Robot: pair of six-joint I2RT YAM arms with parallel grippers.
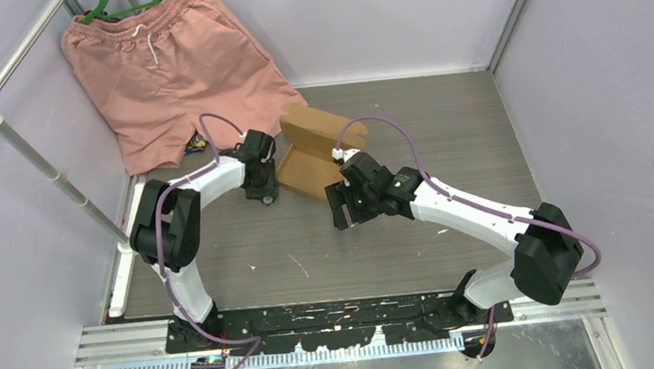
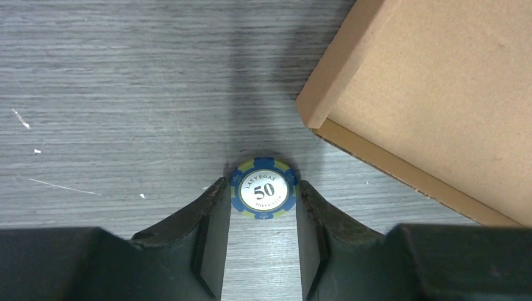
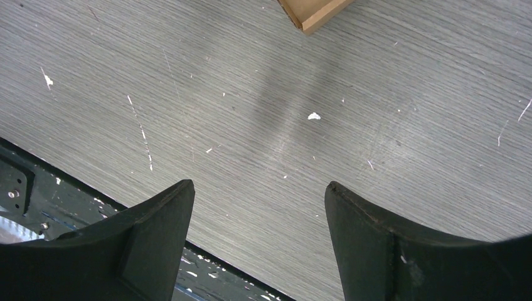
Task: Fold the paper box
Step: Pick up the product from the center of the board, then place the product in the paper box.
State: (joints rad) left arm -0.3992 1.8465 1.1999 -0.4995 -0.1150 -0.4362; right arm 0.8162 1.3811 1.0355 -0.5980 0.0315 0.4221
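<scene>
The paper box (image 1: 311, 150) is brown cardboard, partly folded, with one panel standing up at the back of the table. Its corner fills the upper right of the left wrist view (image 2: 433, 94), and a tip of it shows at the top of the right wrist view (image 3: 313, 9). My left gripper (image 1: 264, 194) points down just left of the box. Its fingertips (image 2: 262, 188) press both sides of a blue and green poker chip (image 2: 263, 193) that lies flat on the table. My right gripper (image 1: 344, 219) hangs open over bare table in front of the box (image 3: 260, 188).
Salmon-pink shorts (image 1: 170, 64) hang on a green hanger (image 1: 124, 1) at the back left. A white pole (image 1: 35, 156) slants along the left wall. The black base plate (image 1: 344, 312) runs along the near edge and shows at the lower left of the right wrist view (image 3: 37, 200).
</scene>
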